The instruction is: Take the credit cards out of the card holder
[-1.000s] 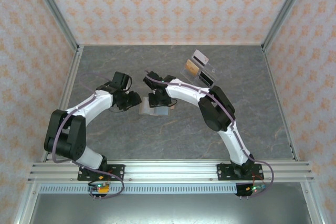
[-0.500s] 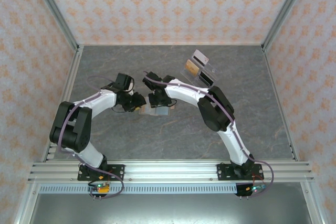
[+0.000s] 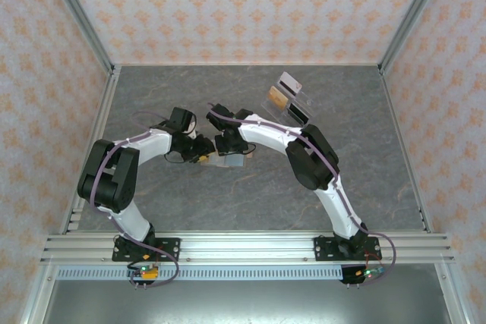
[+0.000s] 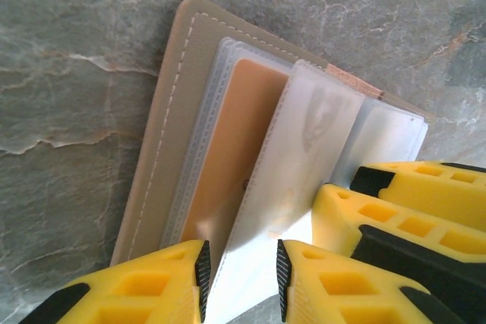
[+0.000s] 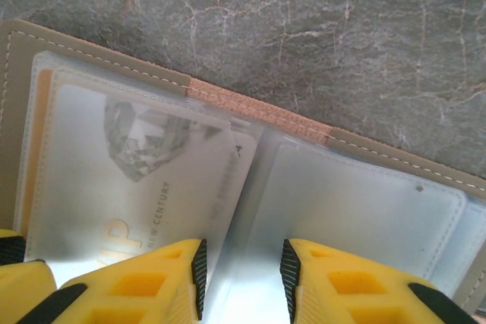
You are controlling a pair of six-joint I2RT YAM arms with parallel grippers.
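Card holder (image 3: pixel 225 160) lies open on the surface (image 4: pixel 68 51), mid-frame in the top view. Left fingers (image 4: pixel 144 282) parted, astride a clear sleeve edge at bottom of frame. Orange-yellow card (image 4: pixel 228 157): long axis lower left to upper right. Right fingers (image 5: pixel 349 278) parted, just below whitish card (image 5: pixel 129 187).

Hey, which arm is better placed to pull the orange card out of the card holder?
Left, probably. The left gripper is open at the edge of the card holder, with the orange card just beside its finger. The right gripper is open over its middle, farther from that card.
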